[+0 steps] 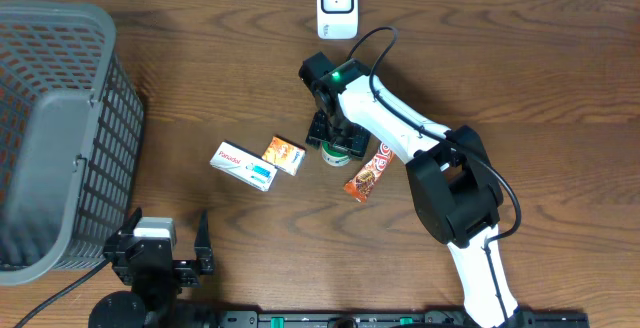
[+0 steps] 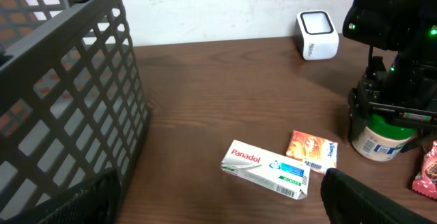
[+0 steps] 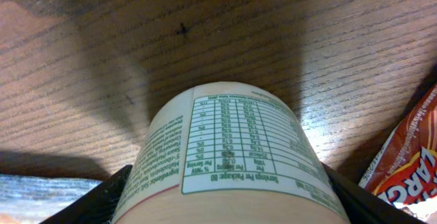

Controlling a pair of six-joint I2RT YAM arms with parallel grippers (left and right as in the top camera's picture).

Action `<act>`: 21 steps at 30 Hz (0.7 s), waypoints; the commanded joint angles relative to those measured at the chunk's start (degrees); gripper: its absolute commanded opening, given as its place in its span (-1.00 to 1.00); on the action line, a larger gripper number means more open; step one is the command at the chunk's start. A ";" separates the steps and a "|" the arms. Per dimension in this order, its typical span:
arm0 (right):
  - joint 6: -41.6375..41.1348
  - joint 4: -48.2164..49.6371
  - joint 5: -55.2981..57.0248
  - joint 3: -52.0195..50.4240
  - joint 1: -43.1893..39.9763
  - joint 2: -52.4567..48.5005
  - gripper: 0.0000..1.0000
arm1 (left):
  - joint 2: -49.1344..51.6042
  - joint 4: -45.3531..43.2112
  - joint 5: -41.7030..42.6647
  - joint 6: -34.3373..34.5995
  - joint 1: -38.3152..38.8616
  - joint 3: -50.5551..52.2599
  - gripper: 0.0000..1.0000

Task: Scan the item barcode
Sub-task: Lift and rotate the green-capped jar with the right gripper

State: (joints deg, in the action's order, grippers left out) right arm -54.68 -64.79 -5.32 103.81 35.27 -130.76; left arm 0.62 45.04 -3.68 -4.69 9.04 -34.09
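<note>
Overhead and wrist views. The right arm reaches from the near edge to mid-tabletop, wrist bent downward, its end effector set over the single upright tub. The fingers flank both sides of the tub; whether they already clamp it cannot be told. The left arm is folded at the near-left corner, its end effector with jaws spread and nothing between them. There is bare wood between the tub and the one white scanner at the far edge. One grey basket fills the left side. Beside the tub are two small boxes, Panadol and orange, and one snack wrapper.
</note>
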 commanded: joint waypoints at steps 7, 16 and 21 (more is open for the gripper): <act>-0.59 -1.44 -2.36 -1.95 -0.35 -1.57 0.29 | -0.39 -0.04 0.50 0.11 -0.24 0.11 0.86; 9.29 -1.66 -0.72 -1.92 -0.35 -1.57 0.17 | -0.39 -0.04 0.50 0.11 -0.24 0.11 0.85; 20.37 -1.14 0.46 -1.79 -0.35 -1.57 0.18 | -0.39 -0.04 0.50 0.11 -0.24 0.11 0.86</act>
State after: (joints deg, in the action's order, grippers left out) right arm -43.42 -66.41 -5.02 103.77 35.00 -130.74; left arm 0.62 45.04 -3.68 -4.69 9.04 -34.09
